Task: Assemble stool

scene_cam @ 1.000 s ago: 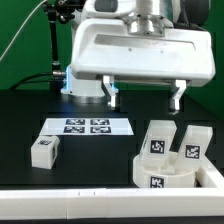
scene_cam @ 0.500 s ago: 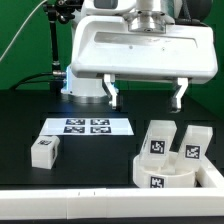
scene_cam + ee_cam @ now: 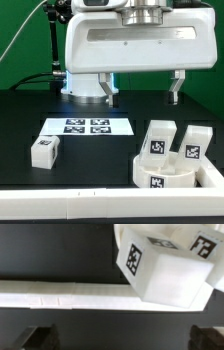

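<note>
Exterior view says you're well along: end effector (image 3: 142, 93) hangs wide open and empty, seat (image 3: 160, 178) sits at the exterior view's right with two legs (image 3: 158, 141) standing in it, third leg (image 3: 43, 152) well apart.

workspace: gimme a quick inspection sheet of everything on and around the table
surface: black table, matte.
job's things: round seat at the exterior view's right front; one leg and another leg standing in it, slanted; third leg alone toward the exterior view's left.
clutter: marker board lying flat; white rail along the front edge.
grippers: tool open, empty, above the table.
cables: thin black cable running to the arm's base.
surroundings: green backdrop.
</note>
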Controlling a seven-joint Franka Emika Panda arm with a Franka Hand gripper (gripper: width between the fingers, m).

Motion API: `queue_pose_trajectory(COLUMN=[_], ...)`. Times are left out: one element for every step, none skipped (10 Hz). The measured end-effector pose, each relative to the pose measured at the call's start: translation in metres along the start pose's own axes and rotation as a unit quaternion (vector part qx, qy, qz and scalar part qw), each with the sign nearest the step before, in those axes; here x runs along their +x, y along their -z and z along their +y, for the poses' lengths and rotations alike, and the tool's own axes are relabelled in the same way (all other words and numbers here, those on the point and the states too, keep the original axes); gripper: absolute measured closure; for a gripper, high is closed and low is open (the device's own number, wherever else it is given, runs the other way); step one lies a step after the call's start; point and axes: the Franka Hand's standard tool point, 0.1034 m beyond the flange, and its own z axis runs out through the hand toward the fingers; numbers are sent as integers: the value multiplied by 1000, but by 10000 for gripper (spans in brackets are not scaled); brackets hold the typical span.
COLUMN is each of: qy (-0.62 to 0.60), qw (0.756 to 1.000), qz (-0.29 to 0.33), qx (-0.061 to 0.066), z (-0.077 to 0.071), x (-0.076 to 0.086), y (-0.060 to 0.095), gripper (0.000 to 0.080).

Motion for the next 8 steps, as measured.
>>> queue_pose_trajectory(qy=[-1,3,12,30,79,103,104,150], qw=[999,999,999,998,996,994,994,988], qz=[-38,-49,-51,-47,-45,-39,-39,-39], qx=[7,9,10,12,15,15,15,12], z=[-2,-4,-7,-14,-17,-17,-16,-14], x=[-5,-3,-5,-4,-4,-3,-2,-2], y=[0,0,-3,-3,-5,-10,-9,-9], gripper=[150,150,150,150,150,150,150,150])
